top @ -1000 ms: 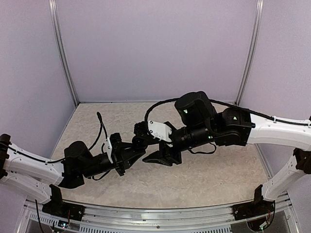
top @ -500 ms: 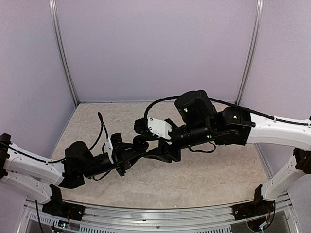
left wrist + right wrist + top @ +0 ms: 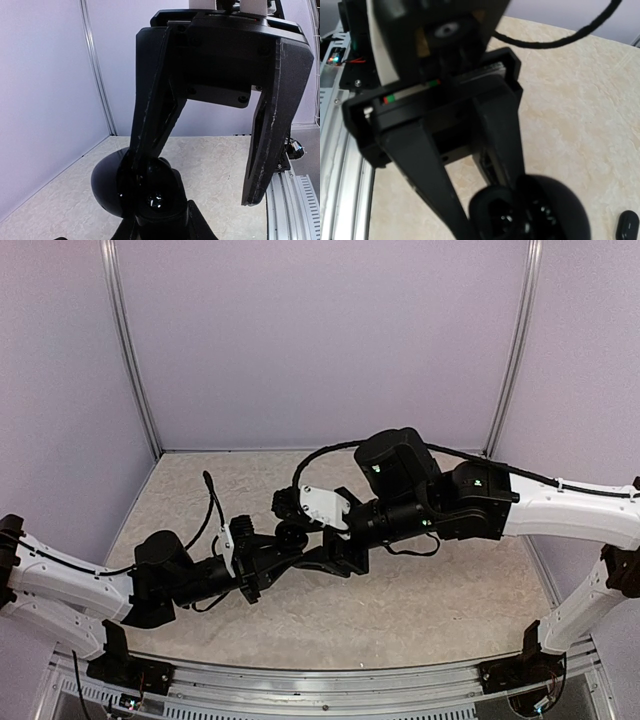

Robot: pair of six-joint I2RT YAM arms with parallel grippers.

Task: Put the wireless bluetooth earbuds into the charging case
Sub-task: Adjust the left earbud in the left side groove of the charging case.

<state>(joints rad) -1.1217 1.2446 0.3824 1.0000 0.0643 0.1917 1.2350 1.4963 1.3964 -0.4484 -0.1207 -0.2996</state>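
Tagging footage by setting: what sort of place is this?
Likely a robot test enclosure, not a home: plain lilac wall panels, aluminium corner posts, and a speckled tabletop boxed in by them.

In the left wrist view the bottom edge cuts off the charging case [image 3: 159, 197] and the left gripper [image 3: 161, 222] clamped on it, so only the stubs of its fingers show. The right gripper [image 3: 192, 187] above them loses its top to the upper edge. The right wrist view is soft throughout. There the case sits half out of frame at the bottom, its hollow too dark to tell what lies inside. An earbud [image 3: 627, 225] at the lower right corner is a blurred oval, stem and knob indistinguishable. From above, the case is lost among the crossed black fingers.
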